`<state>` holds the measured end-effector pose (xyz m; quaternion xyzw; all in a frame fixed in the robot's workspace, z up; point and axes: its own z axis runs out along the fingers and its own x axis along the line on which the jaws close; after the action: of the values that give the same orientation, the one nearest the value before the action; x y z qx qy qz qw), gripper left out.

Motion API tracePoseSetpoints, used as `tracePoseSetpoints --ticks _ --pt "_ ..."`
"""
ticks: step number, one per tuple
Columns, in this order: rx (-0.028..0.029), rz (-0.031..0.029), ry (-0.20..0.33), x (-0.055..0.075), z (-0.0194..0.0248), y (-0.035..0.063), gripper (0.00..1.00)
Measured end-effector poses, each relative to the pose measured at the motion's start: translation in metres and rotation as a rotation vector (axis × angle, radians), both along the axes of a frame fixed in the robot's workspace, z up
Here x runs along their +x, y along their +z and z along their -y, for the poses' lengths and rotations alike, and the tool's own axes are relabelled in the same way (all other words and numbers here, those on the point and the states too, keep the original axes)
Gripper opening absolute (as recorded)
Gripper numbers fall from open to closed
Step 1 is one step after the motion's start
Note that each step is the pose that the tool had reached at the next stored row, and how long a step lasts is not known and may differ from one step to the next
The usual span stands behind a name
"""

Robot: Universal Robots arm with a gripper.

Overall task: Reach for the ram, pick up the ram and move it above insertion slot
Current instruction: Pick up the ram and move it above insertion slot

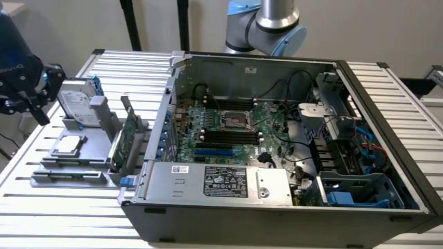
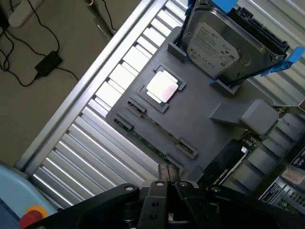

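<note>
The ram is a thin green strip standing on edge between small clips along the outer edge of the grey parts holder. My gripper hangs above the table edge beside that holder, a short way from the ram and not touching it. In the exterior view my gripper is high at the far left, over the table's left side. The insertion slot is one of several parallel black sockets just below the silver processor socket inside the open computer case.
The holder also carries a silver hard drive with blue rails, a processor chip and a green expansion card. The case wall stands between the holder and the motherboard. A power supply and cables crowd the case.
</note>
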<state>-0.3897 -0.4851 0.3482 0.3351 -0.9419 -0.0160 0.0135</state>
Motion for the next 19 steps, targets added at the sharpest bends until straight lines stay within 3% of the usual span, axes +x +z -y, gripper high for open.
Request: tracePoseSetpoints --ticks 19 --pt "0.0 0.0 0.345 0.0 0.0 -0.001 0.11"
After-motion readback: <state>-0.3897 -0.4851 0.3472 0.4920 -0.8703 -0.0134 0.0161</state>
